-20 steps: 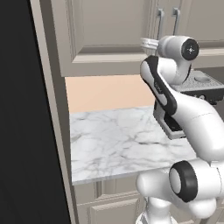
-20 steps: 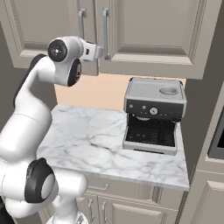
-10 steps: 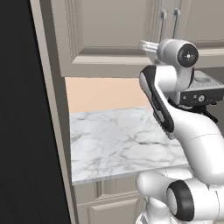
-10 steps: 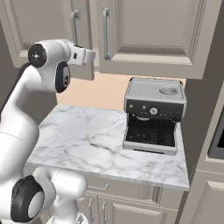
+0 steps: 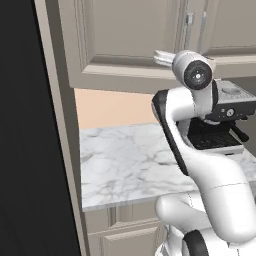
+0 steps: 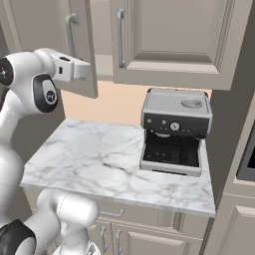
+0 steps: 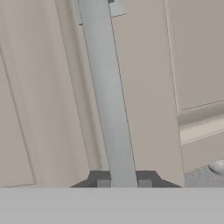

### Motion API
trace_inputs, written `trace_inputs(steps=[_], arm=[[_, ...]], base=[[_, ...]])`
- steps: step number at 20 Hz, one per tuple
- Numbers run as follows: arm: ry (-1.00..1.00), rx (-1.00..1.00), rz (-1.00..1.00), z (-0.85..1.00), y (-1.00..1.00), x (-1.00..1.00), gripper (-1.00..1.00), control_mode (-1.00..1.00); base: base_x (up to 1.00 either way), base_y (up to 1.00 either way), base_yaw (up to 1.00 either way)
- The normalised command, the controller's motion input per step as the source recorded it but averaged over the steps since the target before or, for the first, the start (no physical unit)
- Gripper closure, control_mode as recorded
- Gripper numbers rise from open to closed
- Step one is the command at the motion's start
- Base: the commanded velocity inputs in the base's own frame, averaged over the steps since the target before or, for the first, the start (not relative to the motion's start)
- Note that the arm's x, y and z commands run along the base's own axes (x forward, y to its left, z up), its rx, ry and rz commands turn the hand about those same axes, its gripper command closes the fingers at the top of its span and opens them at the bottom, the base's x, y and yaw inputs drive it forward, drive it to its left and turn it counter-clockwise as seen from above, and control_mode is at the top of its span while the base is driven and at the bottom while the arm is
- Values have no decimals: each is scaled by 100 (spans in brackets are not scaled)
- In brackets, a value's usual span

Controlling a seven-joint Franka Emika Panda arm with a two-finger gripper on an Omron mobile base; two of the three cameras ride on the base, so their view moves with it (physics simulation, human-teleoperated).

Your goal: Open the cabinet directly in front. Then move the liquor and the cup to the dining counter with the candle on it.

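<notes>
The cabinet's left door [image 6: 83, 55] stands swung partway out, leaving a gap onto the inner shelf [image 6: 103, 63]. The right door [image 6: 174, 35] is closed. My gripper [image 6: 88, 69] is up at the left door's lower edge, shut on the low end of its grey bar handle [image 6: 72, 31]. In the hand view the handle [image 7: 107, 96] runs straight up between my gripper's [image 7: 124, 183] two dark tips. From the left side the gripper [image 5: 160, 56] sits in front of the door's lower part. The liquor, the cup and the dining counter are out of view.
A grey espresso machine [image 6: 174, 132] stands on the right of the short marble countertop [image 6: 84, 159] below the cabinet. A tall dark panel [image 5: 25, 125] bounds the left side. An appliance front [image 6: 247, 159] sits at the far right. Drawer fronts [image 6: 119, 219] lie beneath.
The left door has swung outward from closed, pulled by the handle. My hand has moved back and to the left with it while the elbow shifted.
</notes>
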Motion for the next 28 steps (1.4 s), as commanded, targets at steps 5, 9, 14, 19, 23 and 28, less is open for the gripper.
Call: trace_inputs(steps=[5, 9, 14, 19, 23, 28], arm=[[-2, -5, -11, 26, 59, -73, 100, -100], [0, -7, -8, 19, 78, -69, 100, -100], [0, -8, -9, 21, 91, -60, 100, -100], [0, -9, -4, 6, 88, -53, 100, -100], [1, -8, 0, 0, 53, -11, -100, -100], [0, 0, 0, -6, 1, -44, -100, -100]], base=[[0, 0, 0], [0, 0, 0], [0, 0, 0], [0, 0, 0], [0, 0, 0], [0, 0, 0]])
